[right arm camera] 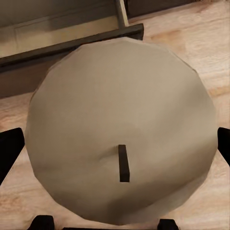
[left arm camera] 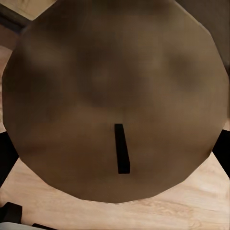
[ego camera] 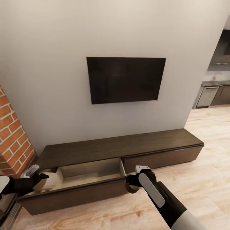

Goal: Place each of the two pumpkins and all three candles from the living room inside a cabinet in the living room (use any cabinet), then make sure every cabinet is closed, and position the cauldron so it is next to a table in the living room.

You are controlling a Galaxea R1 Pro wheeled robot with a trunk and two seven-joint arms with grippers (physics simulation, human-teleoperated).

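At far left a brick wall [ego camera: 12, 134] edges the scene, and the left pincer [ego camera: 43, 177] hangs over the open left drawer [ego camera: 86, 174] of the cabinet [ego camera: 121, 147], clamped on a candle [left arm camera: 115, 100], its round top and dark wick [left arm camera: 122, 148] facing the wrist camera. Above the cabinet hangs a dark television [ego camera: 125, 79]. Over to the right, the right pincer [ego camera: 131, 181] grips a second candle [right arm camera: 120, 129] just off the drawer's right corner, above the wood floor [ego camera: 204, 166].
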